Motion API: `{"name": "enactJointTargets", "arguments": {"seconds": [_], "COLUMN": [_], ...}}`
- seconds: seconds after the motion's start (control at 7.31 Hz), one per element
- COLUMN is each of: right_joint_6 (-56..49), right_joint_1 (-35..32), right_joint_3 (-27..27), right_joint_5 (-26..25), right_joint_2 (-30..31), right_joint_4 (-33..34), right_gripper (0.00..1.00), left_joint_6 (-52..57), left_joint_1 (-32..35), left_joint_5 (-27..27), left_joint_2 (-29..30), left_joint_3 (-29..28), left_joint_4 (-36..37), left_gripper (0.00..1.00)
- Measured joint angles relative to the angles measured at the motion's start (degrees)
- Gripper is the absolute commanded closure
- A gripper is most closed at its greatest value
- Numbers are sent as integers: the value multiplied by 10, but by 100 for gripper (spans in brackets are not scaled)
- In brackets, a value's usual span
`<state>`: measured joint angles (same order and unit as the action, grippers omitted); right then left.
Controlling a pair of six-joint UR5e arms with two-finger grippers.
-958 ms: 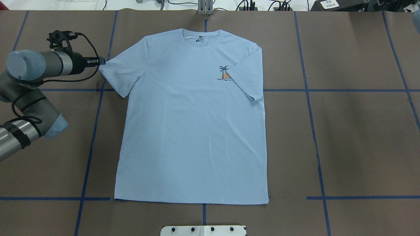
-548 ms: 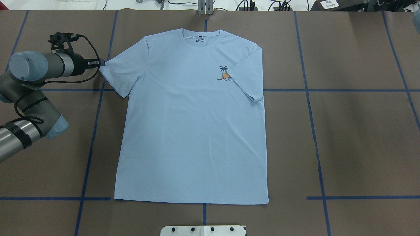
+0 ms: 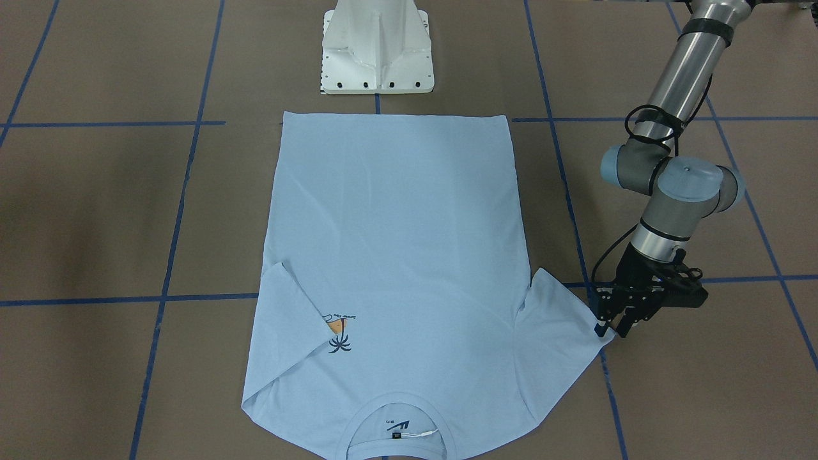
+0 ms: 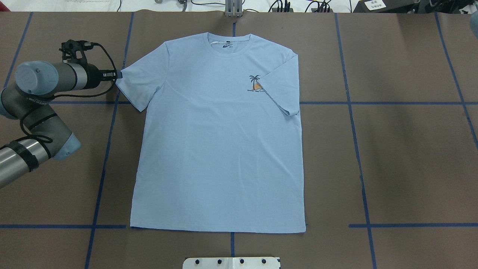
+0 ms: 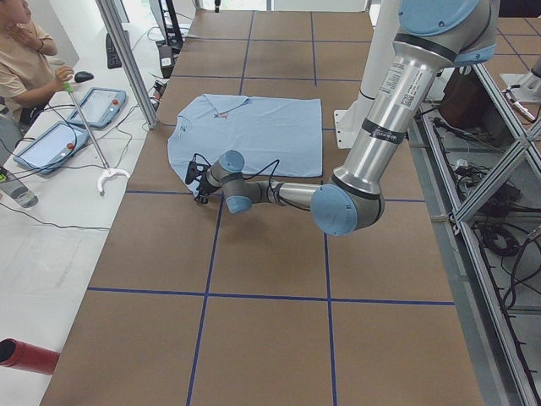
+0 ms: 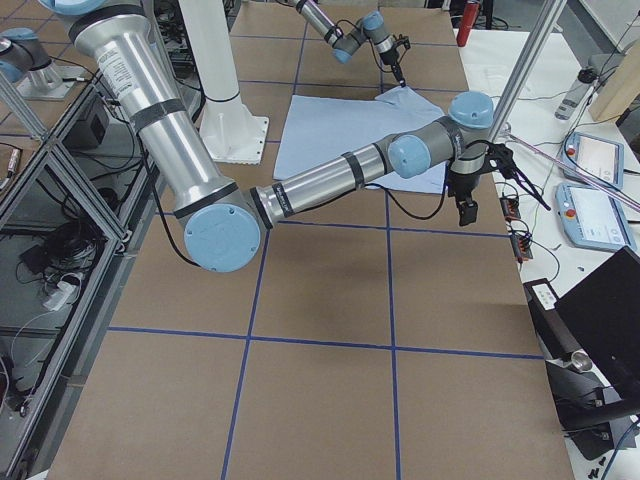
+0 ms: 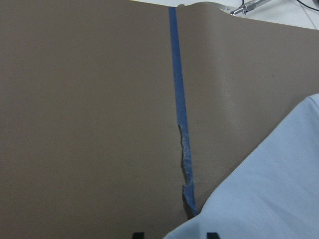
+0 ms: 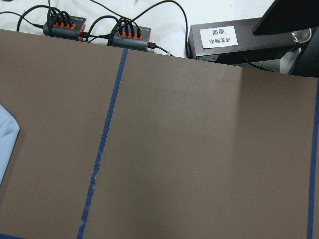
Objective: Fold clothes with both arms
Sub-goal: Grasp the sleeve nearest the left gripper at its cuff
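Note:
The light blue T-shirt lies flat and face up on the brown table, collar at the far side. Its right sleeve is folded in over the chest and touches the palm print. Its left sleeve lies spread out. My left gripper is low at that sleeve's outer corner, jaws open. In the left wrist view the sleeve hem reaches between the two fingertips. My right gripper shows best in the exterior right view, off the shirt's far-right corner; I cannot tell whether it is open.
The white pedestal base stands at the robot's edge of the table. Blue tape lines cross the brown cover. Power strips with cables lie beyond the far edge. A metal post and tablets are on the operators' side.
My left gripper has come down a little, closer onto the left sleeve's corner. The shirt has not moved.

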<state>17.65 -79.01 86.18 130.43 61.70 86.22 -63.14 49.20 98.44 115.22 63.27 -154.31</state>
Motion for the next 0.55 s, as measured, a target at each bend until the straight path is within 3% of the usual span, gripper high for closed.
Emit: {"name": "enactJointTargets", "arguments": {"seconds": [0.14,0.27,0.55], "right_joint_6": [1,1,2], "right_joint_1": [0,0,0], "right_joint_3": [0,0,0], "right_joint_5": [0,0,0], "right_joint_2": [0,0,0], "right_joint_4": [0,0,0], "right_gripper": [0,0,0], "left_joint_6": [0,0,0], "left_joint_1": [-1,-2,-3], "left_joint_5": [0,0,-1], "left_joint_2": [0,0,0], "left_joint_3": [0,0,0], "left_joint_4": [0,0,0], "left_gripper": [60,89,98]}}
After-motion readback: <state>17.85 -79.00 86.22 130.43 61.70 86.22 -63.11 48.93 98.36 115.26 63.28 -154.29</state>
